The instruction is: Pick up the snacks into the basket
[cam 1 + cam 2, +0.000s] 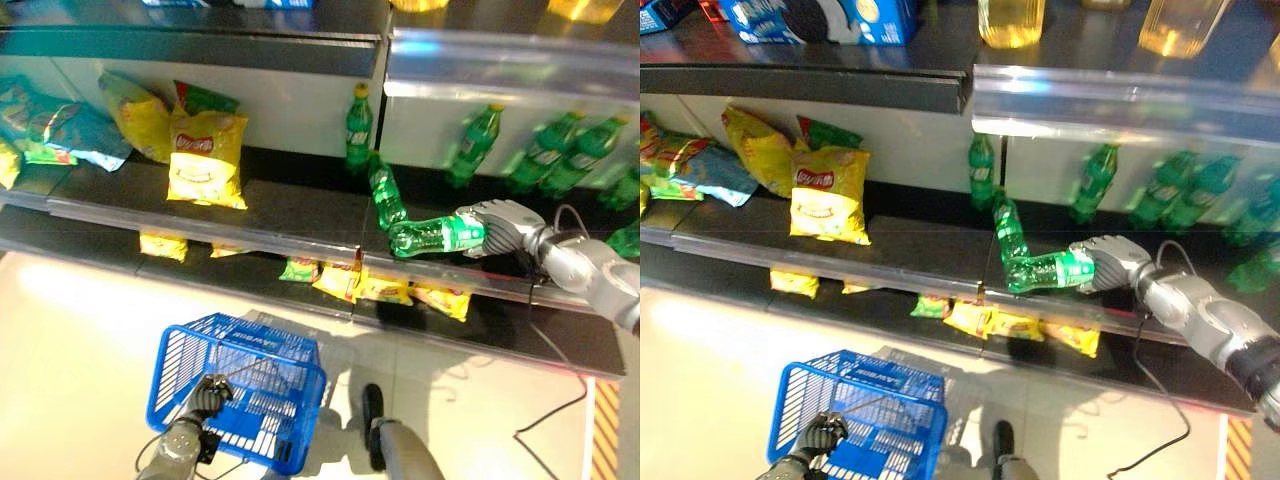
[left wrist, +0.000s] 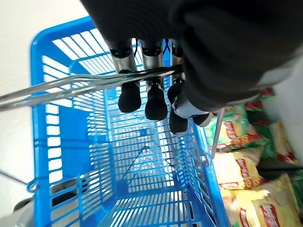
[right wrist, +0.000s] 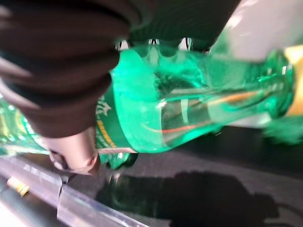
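A blue plastic basket [image 1: 240,330] hangs low over the pale floor, with my left hand [image 1: 205,397] shut on its wire handle [image 2: 71,86]; the fingers [image 2: 147,97] curl round the wire above the basket's bare bottom. My right hand [image 1: 502,226] is out over the middle shelf, shut on a green bottle [image 1: 435,236] held sideways just above the shelf front. Up close, the bottle [image 3: 189,113] lies across the palm. A yellow chip bag [image 1: 207,160] stands on the same shelf to the left. Small yellow snack bags [image 1: 380,288] lie on the lower shelf.
More green bottles [image 1: 358,125] stand or lean along the shelf's back, one [image 1: 387,196] tipped right beside the held bottle. Blue and yellow snack bags [image 1: 60,125] fill the shelf's left end. A clear rail [image 1: 200,230] runs along the shelf front.
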Robot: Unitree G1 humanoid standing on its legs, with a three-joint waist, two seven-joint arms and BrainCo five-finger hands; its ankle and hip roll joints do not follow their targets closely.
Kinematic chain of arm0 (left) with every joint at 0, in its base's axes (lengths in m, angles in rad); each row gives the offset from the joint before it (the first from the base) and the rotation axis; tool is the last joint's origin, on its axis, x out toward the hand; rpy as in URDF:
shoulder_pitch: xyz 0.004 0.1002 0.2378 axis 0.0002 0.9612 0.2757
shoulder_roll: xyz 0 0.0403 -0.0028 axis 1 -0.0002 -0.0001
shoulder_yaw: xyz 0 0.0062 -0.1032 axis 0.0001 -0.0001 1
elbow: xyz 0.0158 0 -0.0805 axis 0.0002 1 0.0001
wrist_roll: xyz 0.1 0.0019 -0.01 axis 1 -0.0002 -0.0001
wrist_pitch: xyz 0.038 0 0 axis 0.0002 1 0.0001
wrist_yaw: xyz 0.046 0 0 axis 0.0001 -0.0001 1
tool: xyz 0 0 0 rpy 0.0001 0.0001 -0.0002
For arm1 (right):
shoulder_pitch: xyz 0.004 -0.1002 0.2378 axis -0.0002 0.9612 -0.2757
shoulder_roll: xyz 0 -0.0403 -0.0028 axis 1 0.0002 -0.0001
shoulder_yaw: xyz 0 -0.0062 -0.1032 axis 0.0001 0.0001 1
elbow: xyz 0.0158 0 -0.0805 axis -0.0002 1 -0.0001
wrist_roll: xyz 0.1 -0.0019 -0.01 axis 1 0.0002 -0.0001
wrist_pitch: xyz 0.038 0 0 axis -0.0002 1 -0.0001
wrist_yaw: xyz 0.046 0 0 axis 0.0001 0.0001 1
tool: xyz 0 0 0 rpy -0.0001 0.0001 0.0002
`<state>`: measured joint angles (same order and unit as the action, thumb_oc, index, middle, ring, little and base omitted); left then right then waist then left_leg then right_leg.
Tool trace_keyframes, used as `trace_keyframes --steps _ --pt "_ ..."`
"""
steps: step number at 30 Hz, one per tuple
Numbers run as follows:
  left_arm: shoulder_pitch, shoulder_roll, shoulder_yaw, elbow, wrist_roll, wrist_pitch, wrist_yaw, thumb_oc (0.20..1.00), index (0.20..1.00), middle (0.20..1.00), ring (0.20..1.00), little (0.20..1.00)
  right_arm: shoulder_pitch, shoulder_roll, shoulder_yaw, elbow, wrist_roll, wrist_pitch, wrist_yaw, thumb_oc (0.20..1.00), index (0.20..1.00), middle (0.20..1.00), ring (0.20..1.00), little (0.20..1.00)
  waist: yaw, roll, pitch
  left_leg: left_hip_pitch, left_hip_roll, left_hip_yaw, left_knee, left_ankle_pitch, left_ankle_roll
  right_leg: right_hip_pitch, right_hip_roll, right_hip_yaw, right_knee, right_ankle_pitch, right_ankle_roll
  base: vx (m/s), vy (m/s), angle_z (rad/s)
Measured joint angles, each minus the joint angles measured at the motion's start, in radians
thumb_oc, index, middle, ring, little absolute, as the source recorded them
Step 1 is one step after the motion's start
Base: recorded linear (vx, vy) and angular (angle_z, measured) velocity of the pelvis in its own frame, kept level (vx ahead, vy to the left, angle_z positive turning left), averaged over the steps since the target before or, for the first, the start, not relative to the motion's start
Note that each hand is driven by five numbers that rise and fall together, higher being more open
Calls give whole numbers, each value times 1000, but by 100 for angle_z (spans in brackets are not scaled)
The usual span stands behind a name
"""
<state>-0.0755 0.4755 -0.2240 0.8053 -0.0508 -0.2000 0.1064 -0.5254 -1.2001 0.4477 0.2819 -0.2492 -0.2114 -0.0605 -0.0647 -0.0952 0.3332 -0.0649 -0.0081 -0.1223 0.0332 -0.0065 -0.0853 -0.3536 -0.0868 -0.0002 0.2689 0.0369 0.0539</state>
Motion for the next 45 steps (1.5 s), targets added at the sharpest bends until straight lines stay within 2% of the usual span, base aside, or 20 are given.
trace_keyframes --steps 4,7,8,9,10,11,12,13,15,18,19,21,28,32,33,35,37,38,42,45 --pt "22 20 12 -46 40 10 -24 200 200 200 200 200 187 -31 -183 -97 -1 1 12 200 200 200 200 200 -38 -39 -22 2 -61 48 46 -28 49 39 -25 54 -89 76 20 -172 237 -40" --pt "34 25 17 -50 41 11 -27 200 200 200 200 200 222 -23 -205 -207 0 -4 23 200 200 200 200 200 -41 -47 -24 5 -92 123 69 -46 87 54 -51 70 -200 174 131 -187 223 -85" --pt "41 26 19 -51 42 11 -27 200 200 200 200 200 225 -15 -204 -220 0 -6 31 200 200 200 200 200 -46 -55 -21 1 -109 145 97 -61 100 55 -54 62 -210 203 136 -273 222 -108" --pt "46 22 41 -64 49 13 -26 200 200 200 200 200 219 13 -184 -234 1 -6 43 200 200 200 200 200 -28 -61 -18 4 -101 189 117 -78 114 37 -54 37 -218 257 198 -200 159 -94" --pt "69 32 50 -81 60 13 -27 200 200 200 200 200 224 33 -170 -242 10 -8 57 200 200 200 200 200 -36 -71 -22 -20 -109 223 150 -80 132 60 -70 -11 -273 242 217 -282 204 -112" --pt "67 30 72 -83 72 14 -26 200 200 200 200 200 240 43 -152 -255 30 -9 74 200 200 200 200 200 -30 -68 -20 -20 -90 246 155 -105 145 22 -86 -67 -222 189 152 -180 118 -59" --pt "62 24 88 -85 76 17 -25 200 200 200 200 200 242 48 -139 -262 38 -8 95 200 200 200 200 200 -33 -49 -15 -40 -58 277 160 -94 147 -8 -77 -97 -118 135 125 -250 110 -63" --pt "56 22 103 -87 78 17 -26 200 200 200 200 200 278 68 -118 -284 59 -3 129 200 200 200 200 200 -27 -16 -19 -47 3 318 145 -75 136 -77 -57 -126 159 43 69 -147 -20 -42" --pt "48 35 112 -109 78 21 -26 200 200 200 200 200 344 106 -109 -339 70 -1 194 200 200 200 200 200 -13 -13 -20 -28 43 346 109 -33 113 -53 -67 -118 360 -74 103 -154 -120 -37" --pt "34 43 117 -124 81 28 -18 200 200 200 200 200 435 248 -113 -388 102 -2 255 200 200 200 200 200 35 -30 -31 -30 57 340 80 2 73 140 -72 -73 180 -172 141 -75 -246 -45" --pt "28 40 128 -121 81 30 -10 200 200 200 200 200 434 338 -94 -359 119 5 265 200 200 200 200 200 65 -50 -42 -35 47 302 64 11 54 210 -63 -66 -5 -195 54 -9 -123 -56" --pt "19 -18 128 -119 78 52 6 200 200 200 200 200 450 421 -87 -281 137 18 272 200 200 200 200 200 64 2 -49 -55 72 243 42 39 25 213 -18 -68 -44 -154 41 -32 -181 -21" --pt "-9 -62 53 -212 76 59 13 200 200 200 200 200 553 507 -81 -33 191 128 299 200 200 200 200 200 55 41 -61 -132 118 143 9 122 -29 114 29 -125 75 -205 -30 -100 -138 36" --pt "-41 -78 -13 -237 67 60 25 200 200 200 200 200 495 575 -12 107 182 154 261 200 200 200 200 200 64 98 -63 -197 120 93 21 168 -48 35 42 -160 187 -249 -55 -163 -100 41" --pt "-73 -89 -39 -239 67 60 27 200 200 200 200 200 452 607 17 173 181 154 252 200 200 200 200 200 70 118 -63 -220 117 6 10 193 -76 -9 47 -146 227 -267 -87 -89 -36 31" --pt "-89 -106 -49 -240 67 60 29 200 200 200 200 200 417 647 38 227 181 158 241 200 200 200 200 200 84 133 -66 -238 113 -37 11 178 -89 -43 51 -152 258 -269 -107 -127 -40 12" --pt "-113 -112 -69 -240 68 62 39 200 200 200 200 200 400 705 46 253 180 171 217 200 200 200 200 200 83 125 -64 -268 99 -42 18 76 -77 -58 38 -157 233 -245 -123 -132 -10 29" --pt "-137 -103 -77 -241 63 64 43 200 200 200 200 200 387 739 59 257 181 170 209 200 200 200 200 200 80 97 -57 -284 61 -29 63 60 -58 -69 -8 -173 210 -213 -140 -105 14 44" --pt "-226 -133 -125 -240 25 78 59 200 200 200 200 200 284 822 145 357 182 180 161 200 200 200 200 200 54 98 -58 -187 59 44 61 55 -21 -61 4 -190 92 -140 -109 -35 45 28" --pt "-321 -147 -212 -232 16 89 74 200 200 200 200 200 222 885 180 405 181 182 133 200 200 200 200 200 54 72 -29 -177 73 65 8 66 -39 -76 14 -199 83 -125 -93 -29 103 18"
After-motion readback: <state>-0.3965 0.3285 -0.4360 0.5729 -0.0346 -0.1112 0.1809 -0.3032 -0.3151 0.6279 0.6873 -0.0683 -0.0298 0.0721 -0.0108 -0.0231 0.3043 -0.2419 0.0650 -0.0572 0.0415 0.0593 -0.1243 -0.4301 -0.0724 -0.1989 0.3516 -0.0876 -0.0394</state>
